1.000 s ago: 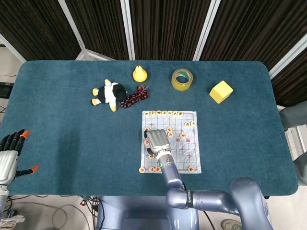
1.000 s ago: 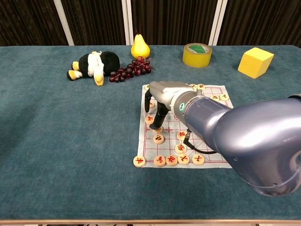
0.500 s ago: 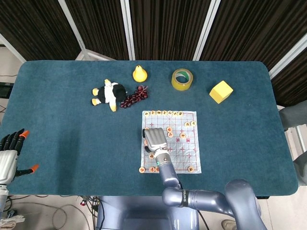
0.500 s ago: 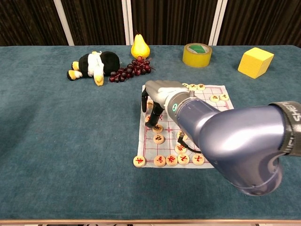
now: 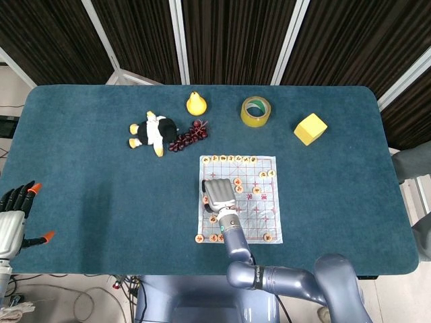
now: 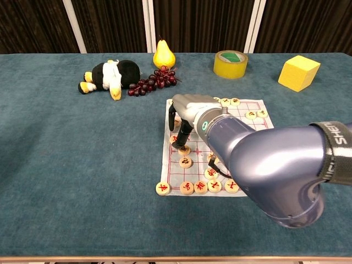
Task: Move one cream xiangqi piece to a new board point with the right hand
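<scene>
The right hand (image 6: 190,110) reaches over the left part of the xiangqi board (image 6: 250,144), a pale sheet with red grid lines lying on the blue-green tabletop (image 6: 77,165). Its dark fingers (image 6: 184,132) point down toward a cream piece (image 6: 184,149) near the board's left edge; the fingertips sit right at that piece, but whether they pinch it or only touch it cannot be told from either view — the bulk of the hand and the grey forearm cover the contact. In the head view the same right hand (image 5: 217,193) hides the pieces beneath it. Other cream pieces lie in a row (image 6: 201,187) along the near edge of the board, one more piece (image 6: 186,162) sits just nearer than the fingers, and a few stand along the far edge (image 6: 231,102). The left hand (image 5: 13,219) shows only in the head view, over the tabletop's left end, holding nothing, with its dark, orange-tipped fingers (image 5: 27,191) spread apart. Beyond the board, along the far side of the tabletop, lie a plush penguin (image 6: 107,74), a bunch of dark grapes (image 6: 151,83) just beside it, a yellow pear (image 6: 163,55), a roll of yellow tape (image 6: 230,64) and a yellow block (image 6: 298,72) — all well apart from the right hand.
</scene>
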